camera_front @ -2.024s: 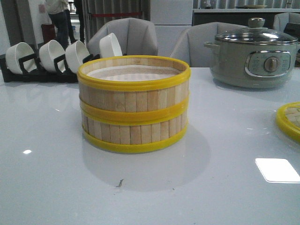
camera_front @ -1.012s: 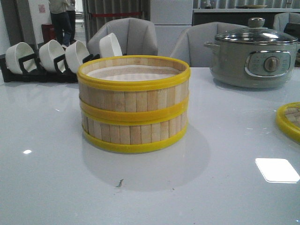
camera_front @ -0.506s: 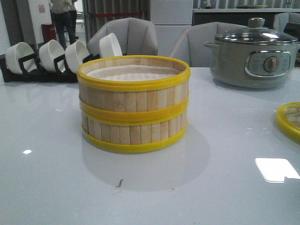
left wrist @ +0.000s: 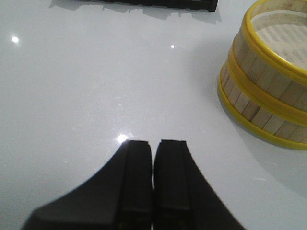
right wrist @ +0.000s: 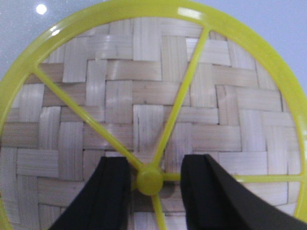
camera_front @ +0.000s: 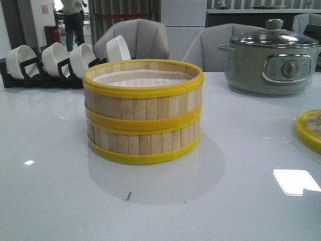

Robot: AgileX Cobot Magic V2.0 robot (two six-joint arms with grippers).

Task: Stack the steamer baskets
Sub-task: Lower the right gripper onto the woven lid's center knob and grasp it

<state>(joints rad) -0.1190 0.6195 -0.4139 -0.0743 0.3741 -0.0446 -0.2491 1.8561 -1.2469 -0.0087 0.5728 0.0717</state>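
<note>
Two steamer baskets (camera_front: 143,113) stand stacked at the table's middle, pale slats between yellow rims, the top one open with a pale liner inside. The left wrist view shows the stack (left wrist: 266,91) off to one side of my left gripper (left wrist: 153,143), which hangs shut and empty over bare table. The woven lid (camera_front: 310,129) lies flat at the table's right edge, cut off by the frame. My right gripper (right wrist: 154,165) is open just above this lid (right wrist: 144,96), its fingers straddling the yellow centre knob (right wrist: 149,182). Neither gripper shows in the front view.
A grey-green electric pot (camera_front: 271,60) with a glass lid stands at the back right. A black rack of white bowls (camera_front: 50,60) lines the back left; its edge (left wrist: 144,4) shows in the left wrist view. Grey chairs (camera_front: 145,37) stand behind the table.
The baskets and lid have not moved. Only a person far in the background has shifted.
</note>
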